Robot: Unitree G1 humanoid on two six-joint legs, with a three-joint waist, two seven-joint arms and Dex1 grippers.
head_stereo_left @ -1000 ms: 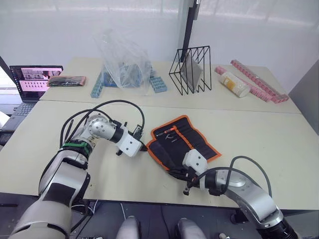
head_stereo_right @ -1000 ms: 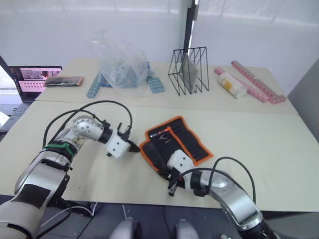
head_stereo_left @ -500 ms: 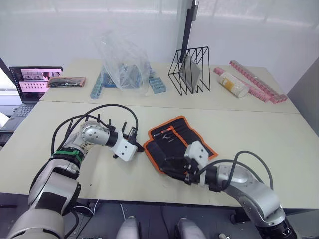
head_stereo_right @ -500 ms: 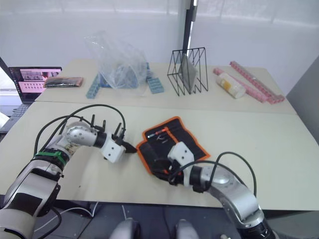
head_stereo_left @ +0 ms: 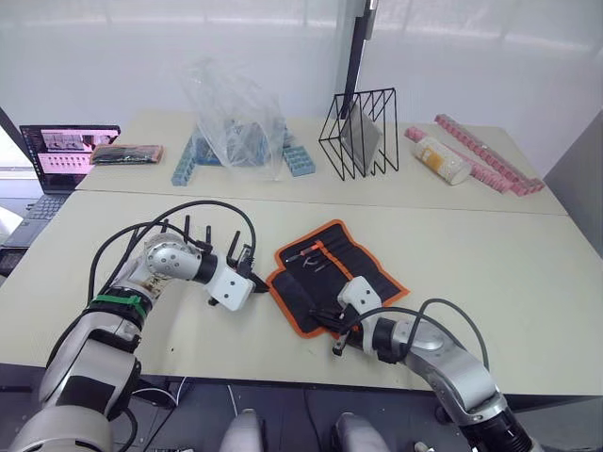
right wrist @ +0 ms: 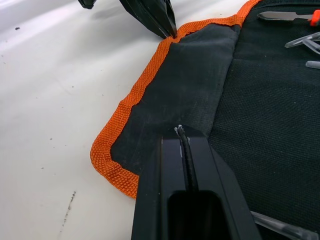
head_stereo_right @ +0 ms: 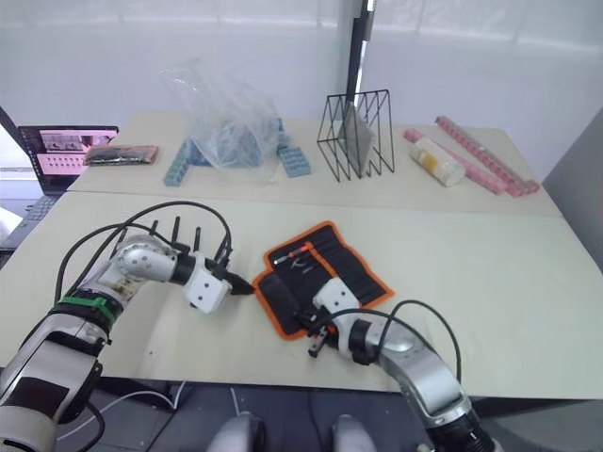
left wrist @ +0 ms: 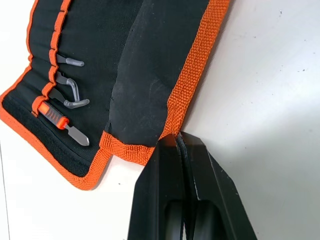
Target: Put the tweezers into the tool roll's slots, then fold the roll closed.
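Beige table [head_stereo_left: 490, 254]: tool roll [head_stereo_left: 334, 273] open flat; plastic bag [head_stereo_left: 236, 118], wire rack [head_stereo_left: 360, 130], laptop [head_stereo_left: 58, 155].

Two beige tables [head_stereo_left: 490, 254] pushed together; white wall [head_stereo_left: 113, 47] behind; laptop [head_stereo_left: 58, 160] far left.

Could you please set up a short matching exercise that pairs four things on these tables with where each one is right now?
Things:
1. left pincer
2. right pincer
3. laptop
4. wire rack

Places:
A. far table, beside the clear plastic bag
B. shut at the orange trim of the tool roll
C. at the far table's left end
D. shut over the tool roll's black flap, near its nearest corner

Pairs: 1-B, 2-D, 3-C, 4-A
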